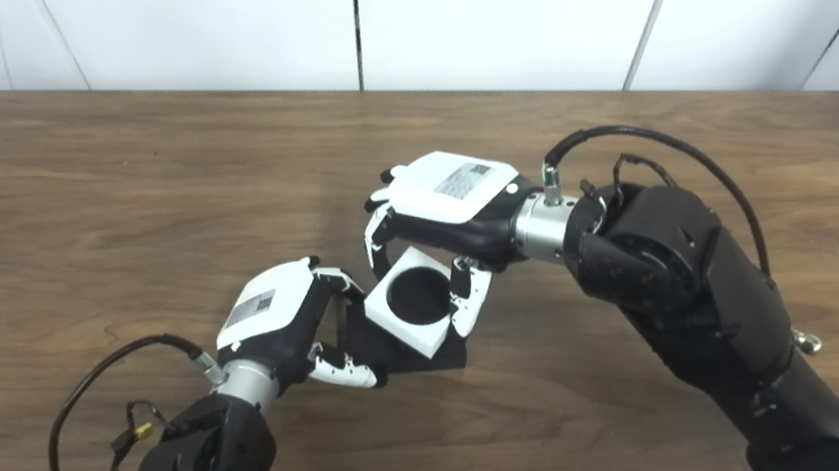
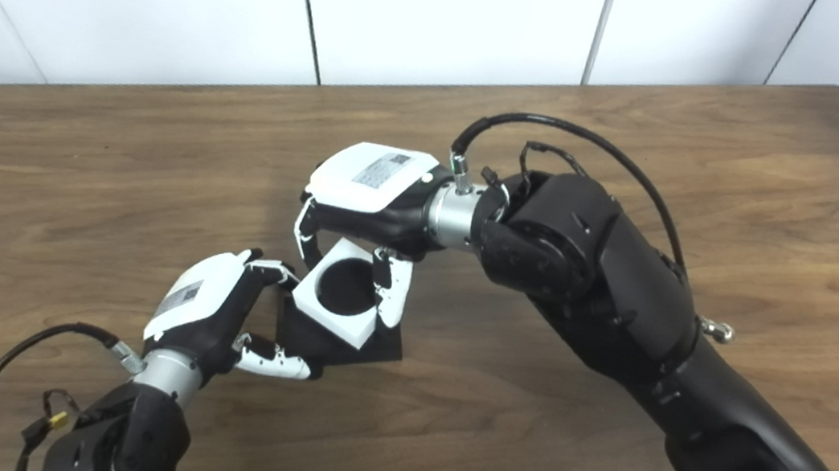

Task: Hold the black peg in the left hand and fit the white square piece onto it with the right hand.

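Left hand (image 1: 279,318) is gripping the black peg (image 1: 405,347) near the table's (image 1: 110,187) front edge. Right hand (image 1: 442,214) is pinching the white square piece (image 1: 414,304), tilted, touching the peg's top

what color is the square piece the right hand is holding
White, with a dark round hole in its middle. The square piece in the right hand shows best in the left eye view.
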{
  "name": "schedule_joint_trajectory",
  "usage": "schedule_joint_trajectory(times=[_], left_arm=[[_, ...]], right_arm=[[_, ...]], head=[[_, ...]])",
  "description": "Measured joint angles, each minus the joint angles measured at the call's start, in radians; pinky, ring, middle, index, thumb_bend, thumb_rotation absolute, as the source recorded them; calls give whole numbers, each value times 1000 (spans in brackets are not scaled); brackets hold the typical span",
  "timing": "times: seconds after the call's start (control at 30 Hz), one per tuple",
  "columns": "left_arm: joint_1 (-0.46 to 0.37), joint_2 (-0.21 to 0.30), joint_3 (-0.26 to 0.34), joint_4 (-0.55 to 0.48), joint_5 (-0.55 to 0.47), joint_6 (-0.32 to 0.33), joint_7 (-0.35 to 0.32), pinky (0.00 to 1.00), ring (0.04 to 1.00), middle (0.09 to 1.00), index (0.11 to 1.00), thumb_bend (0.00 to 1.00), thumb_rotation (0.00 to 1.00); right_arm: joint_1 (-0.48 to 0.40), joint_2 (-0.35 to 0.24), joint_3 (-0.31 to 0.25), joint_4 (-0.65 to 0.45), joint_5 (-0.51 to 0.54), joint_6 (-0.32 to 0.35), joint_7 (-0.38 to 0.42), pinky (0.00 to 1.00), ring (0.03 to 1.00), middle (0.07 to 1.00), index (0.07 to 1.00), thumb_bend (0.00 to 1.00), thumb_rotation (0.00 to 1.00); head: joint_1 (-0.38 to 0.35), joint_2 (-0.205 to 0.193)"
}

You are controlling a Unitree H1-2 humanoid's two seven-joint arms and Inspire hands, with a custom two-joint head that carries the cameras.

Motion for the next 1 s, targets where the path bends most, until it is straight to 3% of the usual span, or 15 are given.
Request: schedule_joint_trajectory(times=[0.63,0.67,0.73,0.83,1.0], left_arm=[[2,-4,0,-2,0,1,-7,1000,990,849,490,508,64],[2,-4,0,-3,0,1,-7,1000,987,845,490,508,64],[2,-4,-1,-3,0,1,-7,1000,987,846,491,508,64],[2,-4,-1,-4,0,1,-8,1000,994,853,491,508,64],[2,-4,-2,-4,0,1,-10,1000,992,853,490,508,64]], right_arm=[[26,-3,-8,62,1,-66,-22,1000,913,779,492,524,146],[26,-3,-8,66,-2,-66,-22,1000,912,779,572,769,187],[26,-3,-8,67,-10,-66,-21,1000,909,782,633,916,224],[26,-4,-8,67,-15,-65,-11,1000,918,792,694,990,258],[26,-3,-8,67,-25,-56,10,1000,969,822,727,1000,240]], head=[[2,9],[2,9],[2,9],[0,12],[2,15]])
